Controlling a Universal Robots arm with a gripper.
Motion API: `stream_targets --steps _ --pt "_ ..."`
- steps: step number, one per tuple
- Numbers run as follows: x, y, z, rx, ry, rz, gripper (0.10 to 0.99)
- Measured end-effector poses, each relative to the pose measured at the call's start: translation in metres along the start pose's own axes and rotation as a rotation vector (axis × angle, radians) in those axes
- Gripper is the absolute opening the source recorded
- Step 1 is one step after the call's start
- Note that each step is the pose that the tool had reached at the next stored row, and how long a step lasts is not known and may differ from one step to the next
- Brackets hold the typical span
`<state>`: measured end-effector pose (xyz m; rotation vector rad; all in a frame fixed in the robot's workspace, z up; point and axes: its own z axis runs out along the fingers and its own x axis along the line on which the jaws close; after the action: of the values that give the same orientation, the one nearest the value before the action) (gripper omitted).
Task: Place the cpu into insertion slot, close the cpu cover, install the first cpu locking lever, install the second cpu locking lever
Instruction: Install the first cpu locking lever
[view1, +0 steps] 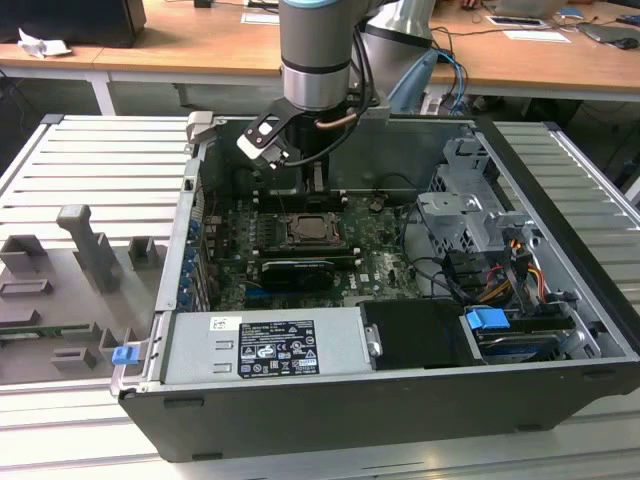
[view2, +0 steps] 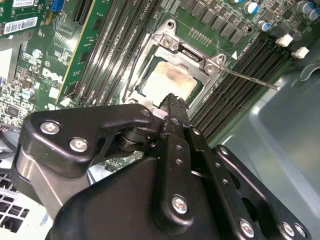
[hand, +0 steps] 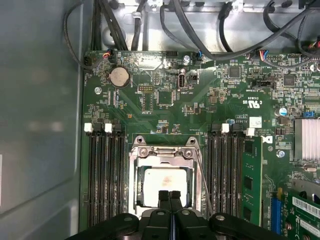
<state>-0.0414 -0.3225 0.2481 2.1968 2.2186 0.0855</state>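
The cpu (hand: 165, 185) (view2: 169, 82) lies flat in the insertion slot (view1: 312, 230), its pale face showing through the cut-out of the cpu cover (hand: 164, 154) (view2: 192, 51). The cover lies down flat around the chip. A thin locking lever (view2: 252, 80) sticks out from the socket's corner over the memory slots; another thin rod (hand: 201, 167) runs along the socket's side. My gripper (hand: 169, 195) hangs just above the socket's edge, shut with nothing between its fingers (view2: 172, 102).
Black memory slots (hand: 106, 175) (hand: 225, 175) flank the socket on both sides. The case's grey wall (hand: 40, 115) stands close by, and cables (hand: 200, 30) run along the board's far edge. In the exterior view the arm (view1: 315, 60) reaches down into the open computer case (view1: 400, 390).
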Motion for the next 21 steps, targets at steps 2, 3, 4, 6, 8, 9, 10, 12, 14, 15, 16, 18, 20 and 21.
stream_targets --steps 2,3,4,6,8,9,10,12,14,15,16,18,20,21 --pt "0.0002 0.0002 -0.0065 0.0 0.0 0.0 0.106" --pt "0.0002 0.0003 -0.0081 0.0 0.0002 0.0 0.106" --pt "0.0003 0.0004 -0.0096 0.0 0.0001 0.0 0.106" --pt "0.0005 0.0008 -0.0178 0.0 -0.0013 0.0 0.106" --pt "0.0005 0.0009 -0.019 0.0 -0.0029 -0.002 0.106" --pt "0.0005 0.0008 -0.0191 0.001 -0.0028 -0.016 0.106" --pt "0.0005 0.0009 -0.0189 0.002 -0.0019 -0.037 0.106" --pt "0.0005 0.0009 -0.0185 0.004 0.001 -0.095 0.106" --pt "0.0005 0.0009 -0.0182 0.005 0.0034 -0.139 0.106" --pt "0.0005 0.0009 -0.018 0.006 0.0048 -0.163 0.106" --pt "0.0005 0.0008 -0.018 0.006 0.0055 -0.179 0.106" --pt "0.0005 0.0008 -0.0178 0.007 0.0069 -0.206 0.106" --pt "0.0005 0.0007 -0.0176 0.008 0.0086 -0.241 0.106" --pt "0.0005 0.0008 -0.0175 0.008 0.0093 -0.256 0.106"
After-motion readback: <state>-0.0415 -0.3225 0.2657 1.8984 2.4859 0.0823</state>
